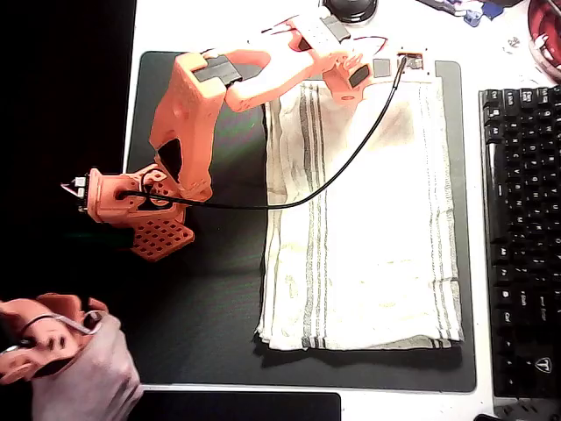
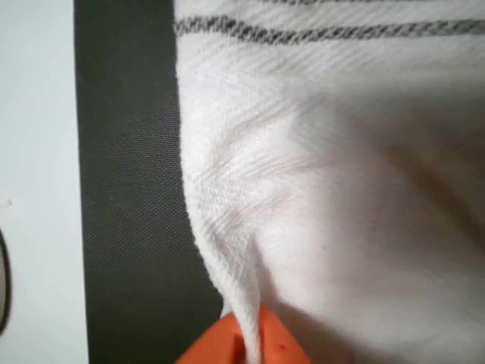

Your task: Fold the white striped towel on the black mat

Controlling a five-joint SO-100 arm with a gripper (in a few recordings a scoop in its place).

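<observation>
Towel [image 1: 368, 219] lies on the black mat [image 1: 210, 298], looks already doubled at its left edge in the overhead view. Gripper [image 2: 244, 337] pinches a top-edge ridge of cloth. Next fold not laid yet.

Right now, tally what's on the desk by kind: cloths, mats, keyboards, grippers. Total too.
Cloths: 1, the off-white striped cloth towel, its edge pinched between the fingers in the wrist view
Mats: 1, the large matte black desk mat
Keyboards: 1, the black keyboard
Grippers: 1, the orange two-finger gripper
Total: 4
</observation>
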